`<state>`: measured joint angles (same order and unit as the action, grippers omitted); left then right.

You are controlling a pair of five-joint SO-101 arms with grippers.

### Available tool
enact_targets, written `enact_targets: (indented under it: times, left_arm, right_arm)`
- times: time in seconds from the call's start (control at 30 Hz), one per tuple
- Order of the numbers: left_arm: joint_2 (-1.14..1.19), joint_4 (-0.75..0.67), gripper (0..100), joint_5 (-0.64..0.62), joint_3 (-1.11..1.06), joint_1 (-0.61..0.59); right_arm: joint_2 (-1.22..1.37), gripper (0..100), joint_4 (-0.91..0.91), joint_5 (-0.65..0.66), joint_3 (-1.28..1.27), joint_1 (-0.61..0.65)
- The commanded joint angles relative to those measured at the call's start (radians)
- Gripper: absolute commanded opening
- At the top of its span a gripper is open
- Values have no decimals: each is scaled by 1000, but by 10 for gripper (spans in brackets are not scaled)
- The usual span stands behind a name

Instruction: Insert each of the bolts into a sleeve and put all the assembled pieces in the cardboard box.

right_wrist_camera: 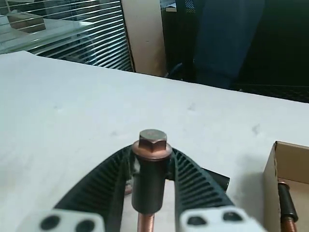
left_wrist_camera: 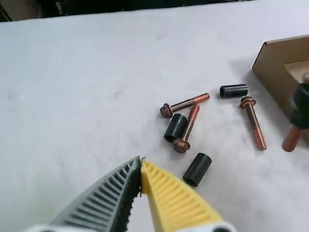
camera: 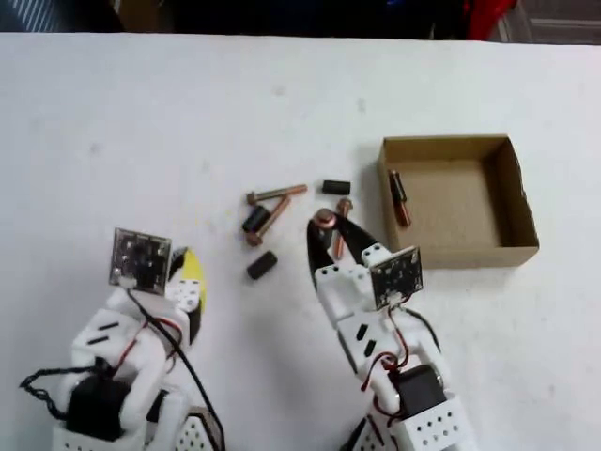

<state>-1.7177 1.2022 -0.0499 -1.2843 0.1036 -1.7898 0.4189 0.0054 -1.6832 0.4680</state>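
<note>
My right gripper (camera: 325, 224) (right_wrist_camera: 152, 157) is shut on a copper bolt (right_wrist_camera: 152, 143) seated in a black sleeve (right_wrist_camera: 148, 186), held upright just left of the cardboard box (camera: 512, 188). One assembled piece (camera: 399, 197) (right_wrist_camera: 286, 203) lies inside the box. Three loose bolts (left_wrist_camera: 186, 103) (left_wrist_camera: 187, 126) (left_wrist_camera: 254, 127) and three black sleeves (left_wrist_camera: 233, 90) (left_wrist_camera: 175, 127) (left_wrist_camera: 197, 169) lie on the white table. My left gripper (camera: 190, 258) (left_wrist_camera: 140, 163) is shut on nothing, low over the table, short of the nearest sleeve (camera: 262, 265).
The white table (camera: 141, 122) stretches bare to the left and far side. The box's tall walls (left_wrist_camera: 277, 60) stand at the right of the loose parts. The right arm's held piece (left_wrist_camera: 298, 121) hangs beside the box wall.
</note>
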Motion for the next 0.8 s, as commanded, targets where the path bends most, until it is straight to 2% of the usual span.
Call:
enact_targets:
  times: [0.0,0.13,0.3,0.43,0.57,0.77]
  left_arm:
    - [-5,-87,23,11,-55,-61]
    - [-5,-160,23,11,-135,-150]
    - [-5,-239,23,11,-186,-222]
    - [-5,-292,24,11,-245,-223]
    - [-5,-344,24,11,-331,-228]
    - [-5,-354,24,11,-359,-222]
  right_arm:
    - [-12,18,25,2,-2,-10]
    - [-13,18,42,18,-2,-10]
    - [-13,17,44,173,5,-10]
    - [-13,17,171,212,87,-13]
    - [-13,18,302,213,190,-91]
    - [-12,18,386,215,290,-236]
